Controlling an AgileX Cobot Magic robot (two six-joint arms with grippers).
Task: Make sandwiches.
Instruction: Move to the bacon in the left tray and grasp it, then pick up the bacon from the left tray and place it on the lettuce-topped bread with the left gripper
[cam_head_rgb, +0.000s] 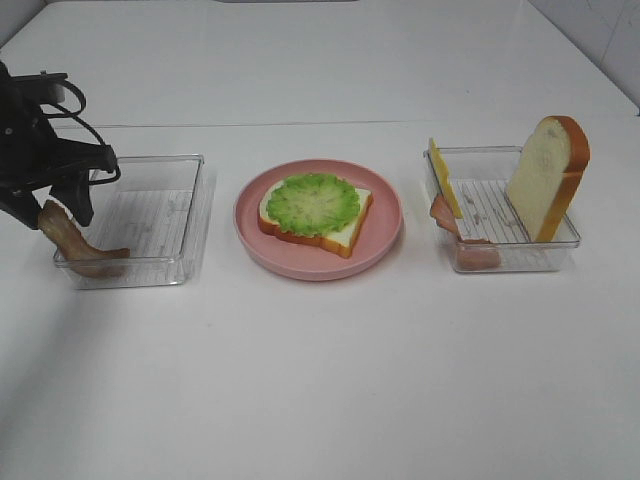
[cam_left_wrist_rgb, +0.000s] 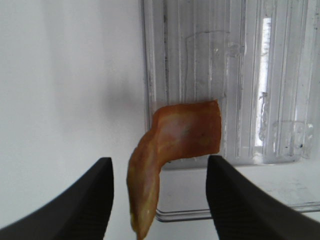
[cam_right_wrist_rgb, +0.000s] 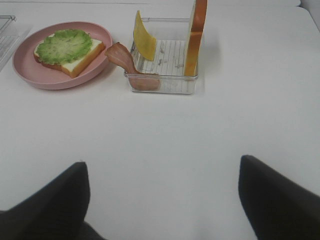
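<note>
Left pincer (cam_left_wrist_rgb: 159, 161) spread, one jaw on each side of the bacon strip (cam_left_wrist_rgb: 175, 135), a gap showing on both sides, so not pinching yet. Right pincer (cam_right_wrist_rgb: 162, 162) spread wide over bare table (cam_right_wrist_rgb: 165, 120), nothing between its jaws.

Bacon strip is draped across the wall of the left tray (cam_head_rgb: 190, 215). Its broad end lies inside the tray and its narrow end is lifted outside, between the jaws.

Handling, judged: light, thin and floppy, since it bends over the wall under its own weight. It should sag when lifted. Best hold is the raised narrow end, across its flat faces, with the jaws nearly closed. It probably won't break, but it could slip or twist (surface looks glossy).

Look: brown-red with orange streaks, wavy, curled.

Rest of the sandwich parts:
- Bread slice (cam_head_rgb: 345, 235), white with an orange crust, flat on the pink plate (cam_head_rgb: 250, 240), with a green lettuce leaf (cam_head_rgb: 312, 203) on top.
- In the right tray (cam_head_rgb: 560, 250), a second bread slice (cam_head_rgb: 545, 180) on edge against the far-right wall.
- Yellow cheese square (cam_head_rgb: 443, 175) leaning at the tray's other end.
- Pinkish strip (cam_head_rgb: 478, 255) hanging over the tray's corner. Can't tell whether it's ham or bacon.
</note>
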